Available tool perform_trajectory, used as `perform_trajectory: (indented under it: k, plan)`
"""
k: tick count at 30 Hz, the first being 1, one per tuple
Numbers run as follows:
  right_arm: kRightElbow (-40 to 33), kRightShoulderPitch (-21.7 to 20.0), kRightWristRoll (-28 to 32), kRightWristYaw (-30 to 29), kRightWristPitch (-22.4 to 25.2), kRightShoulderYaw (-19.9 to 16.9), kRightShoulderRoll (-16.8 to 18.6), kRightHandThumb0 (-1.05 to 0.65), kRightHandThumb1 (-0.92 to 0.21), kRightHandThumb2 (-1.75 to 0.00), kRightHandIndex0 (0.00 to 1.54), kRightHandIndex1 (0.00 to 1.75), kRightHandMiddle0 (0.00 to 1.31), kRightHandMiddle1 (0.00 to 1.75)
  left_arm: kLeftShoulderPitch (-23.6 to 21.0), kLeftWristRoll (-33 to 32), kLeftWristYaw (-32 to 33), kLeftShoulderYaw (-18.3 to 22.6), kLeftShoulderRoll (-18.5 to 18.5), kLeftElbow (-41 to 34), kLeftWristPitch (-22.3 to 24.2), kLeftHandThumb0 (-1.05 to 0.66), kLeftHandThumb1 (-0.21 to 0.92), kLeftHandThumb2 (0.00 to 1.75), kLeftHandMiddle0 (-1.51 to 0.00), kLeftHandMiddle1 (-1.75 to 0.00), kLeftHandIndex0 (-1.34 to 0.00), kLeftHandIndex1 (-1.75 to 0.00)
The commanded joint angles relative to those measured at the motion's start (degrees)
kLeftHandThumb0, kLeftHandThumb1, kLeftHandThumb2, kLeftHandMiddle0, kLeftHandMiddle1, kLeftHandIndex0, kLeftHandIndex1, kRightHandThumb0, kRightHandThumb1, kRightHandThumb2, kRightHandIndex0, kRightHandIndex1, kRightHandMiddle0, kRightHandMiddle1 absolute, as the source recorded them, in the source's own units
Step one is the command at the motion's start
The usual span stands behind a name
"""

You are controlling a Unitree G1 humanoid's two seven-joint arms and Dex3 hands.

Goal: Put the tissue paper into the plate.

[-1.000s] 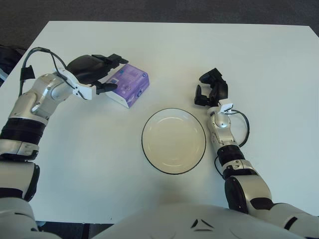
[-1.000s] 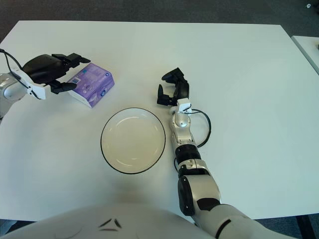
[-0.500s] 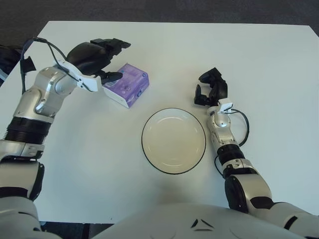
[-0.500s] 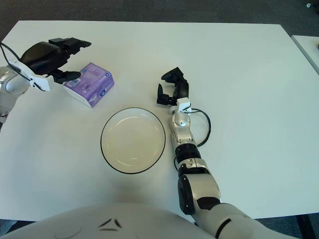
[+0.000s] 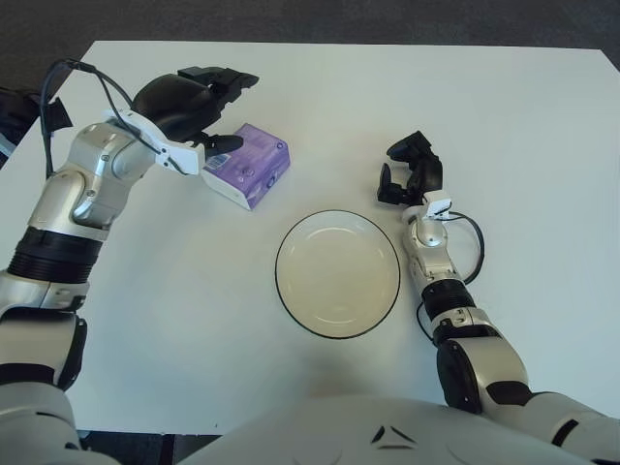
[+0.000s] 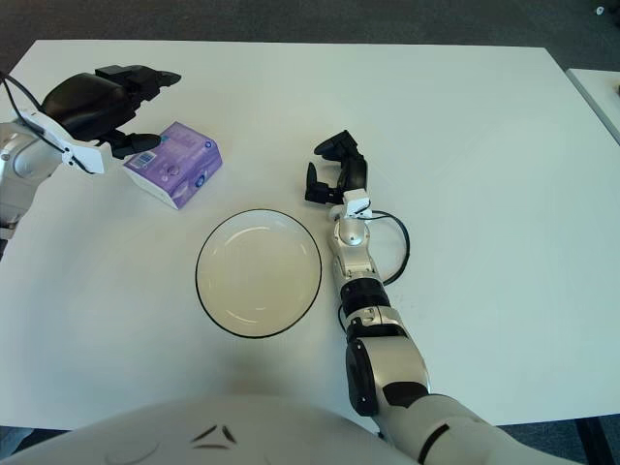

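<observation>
Here, purple tissue pack [image 5: 247,166] on table, left hand [image 5: 194,105] spread just above-left, not gripping.

Purple tissue paper pack [image 5: 247,168] lying flat, up-left of empty black-rimmed white plate [image 5: 337,274], apart

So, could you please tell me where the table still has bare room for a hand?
The white table is bare right of the right hand and in front of the purple tissue pack. It is crowded between the left hand, that pack and the white black-rimmed plate.
</observation>
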Motion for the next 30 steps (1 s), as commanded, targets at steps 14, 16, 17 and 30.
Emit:
perform_trajectory:
  k: [14, 16, 17, 30]
  plan:
    - [14.05, 10.25, -0.3, -1.73, 7.99, -0.13, 0.42, -0.01, -0.16, -1.44, 0.74, 1.75, 0.58, 1.57, -0.7, 13.12, -31.99, -9.26, -7.74, -16.17, 28.86, -1.05, 0.92, 1.13, -0.23, -0.02, 0.0, -0.02]
    - [14.25, 10.1, -0.29, -1.83, 7.93, -0.14, 0.41, -0.01, -0.16, -1.44, 0.74, 1.75, 0.58, 1.57, -3.24, 15.72, -33.62, -11.17, -8.65, -13.53, 29.54, -1.05, 0.92, 1.15, -0.26, -0.04, 0.0, -0.01]
    - [14.37, 10.0, -0.29, -1.89, 7.93, -0.14, 0.42, -0.01, -0.16, -1.44, 0.74, 1.75, 0.58, 1.57, -4.15, 16.68, -34.0, -11.82, -9.03, -12.35, 29.74, -1.05, 0.92, 1.15, -0.27, -0.04, 0.0, -0.01]
    - [15.4, 9.45, -0.26, -1.81, 7.33, 0.2, 0.51, -0.01, -0.17, -1.45, 0.74, 1.75, 0.57, 1.59, -10.76, 26.38, -22.61, -18.77, -13.46, 13.0, 30.2, -1.05, 0.92, 1.23, -0.6, -0.2, -0.07, -0.04]
